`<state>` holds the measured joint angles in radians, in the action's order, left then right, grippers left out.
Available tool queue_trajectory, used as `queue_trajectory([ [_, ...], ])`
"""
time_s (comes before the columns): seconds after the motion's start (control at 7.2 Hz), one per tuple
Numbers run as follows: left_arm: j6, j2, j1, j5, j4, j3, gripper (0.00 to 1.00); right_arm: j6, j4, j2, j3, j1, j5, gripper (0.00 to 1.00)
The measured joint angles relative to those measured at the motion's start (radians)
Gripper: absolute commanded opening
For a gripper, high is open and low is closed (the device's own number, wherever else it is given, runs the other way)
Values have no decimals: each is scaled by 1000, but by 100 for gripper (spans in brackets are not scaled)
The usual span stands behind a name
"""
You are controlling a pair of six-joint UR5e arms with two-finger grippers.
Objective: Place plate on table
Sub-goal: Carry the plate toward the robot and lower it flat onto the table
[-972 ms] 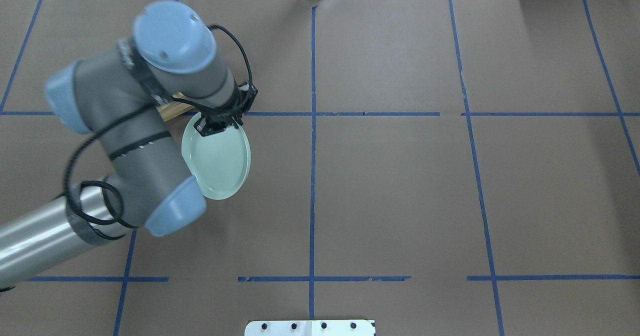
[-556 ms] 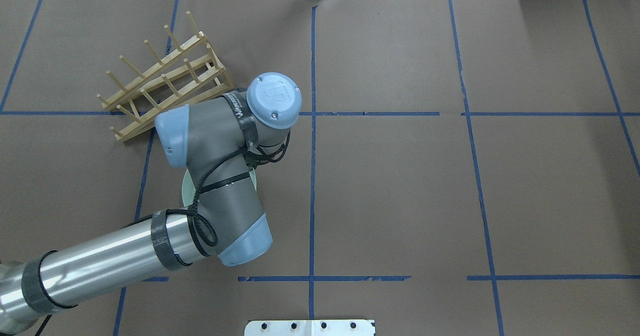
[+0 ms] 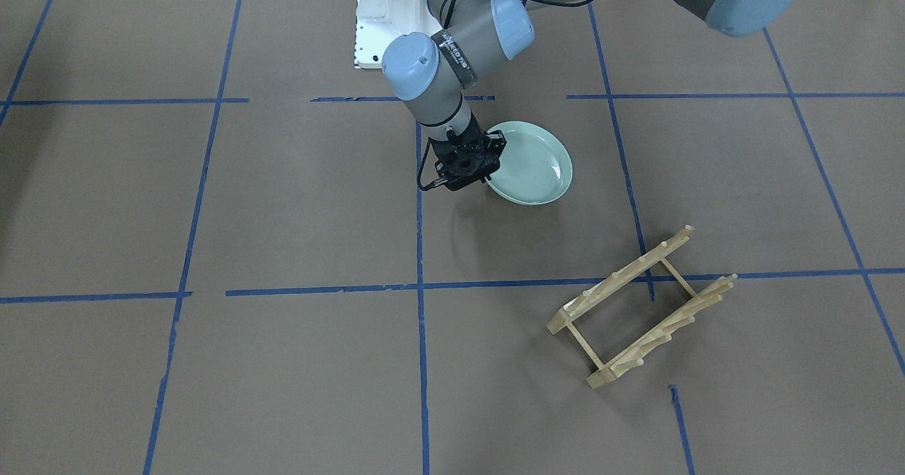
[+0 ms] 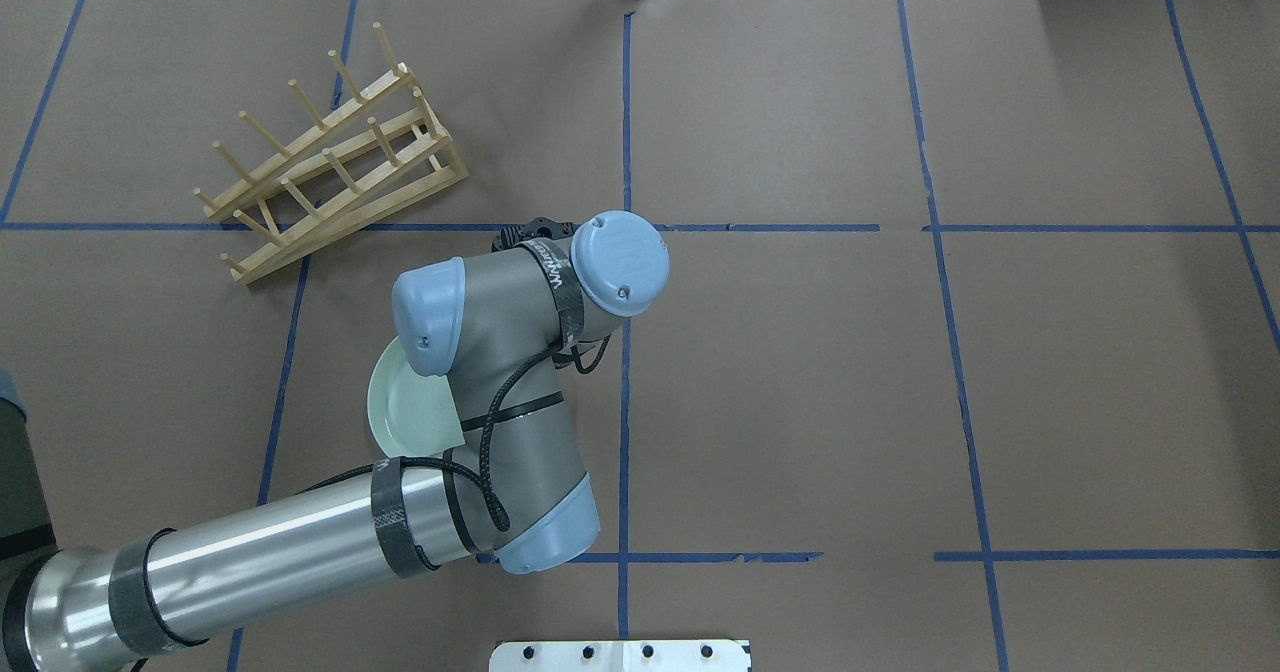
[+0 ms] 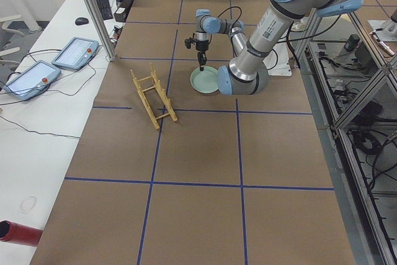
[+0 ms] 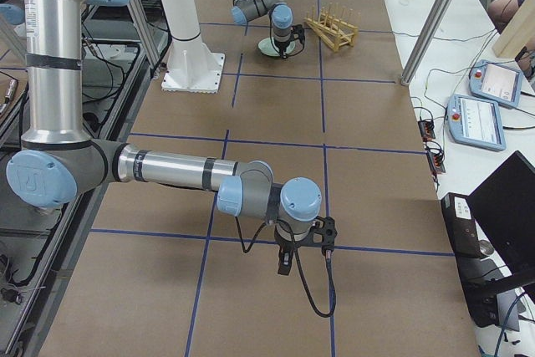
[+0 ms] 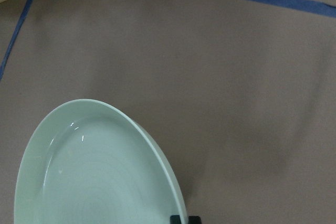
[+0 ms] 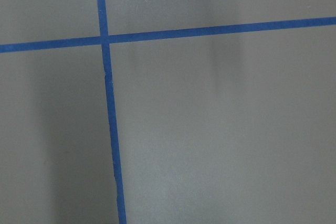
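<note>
The pale mint-green plate (image 3: 534,164) hangs slightly tilted, low over the brown paper-covered table (image 3: 283,199), casting a shadow under it. I cannot tell whether it touches the table. My left gripper (image 3: 488,172) points down and is shut on the plate's rim. The left wrist view shows the plate (image 7: 89,171) with two dark fingertips (image 7: 185,219) at its edge. From overhead the arm hides most of the plate (image 4: 405,412) and most of the gripper. My right gripper (image 6: 282,267) shows only in the exterior right view, well above the table, and I cannot tell if it is open or shut.
A light wooden peg rack (image 3: 640,309) lies on the table, beyond the plate from the robot; it also shows from overhead (image 4: 335,152). The white robot base (image 3: 371,22) stands at the table's near edge. Blue tape lines cross the table (image 4: 800,372).
My left arm has swung right and back toward the robot's base, carrying the plate away from the rack. The rack is now uncovered in the overhead view.
</note>
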<state>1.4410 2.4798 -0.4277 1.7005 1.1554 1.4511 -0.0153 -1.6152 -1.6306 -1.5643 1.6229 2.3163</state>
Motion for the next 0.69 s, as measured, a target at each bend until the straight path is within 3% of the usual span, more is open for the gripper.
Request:
queue_trajectory([
  [0.14, -7, 10, 7, -20, -3, -7, 100, 0, 0, 0, 0, 0, 0, 100],
  [0.42, -17, 11, 13, -45, -1, 7, 100, 0, 0, 0, 0, 0, 0, 100],
  [0.69, -120, -3, -86, -24, -2, 131, 100, 0, 0, 0, 0, 0, 0, 100],
])
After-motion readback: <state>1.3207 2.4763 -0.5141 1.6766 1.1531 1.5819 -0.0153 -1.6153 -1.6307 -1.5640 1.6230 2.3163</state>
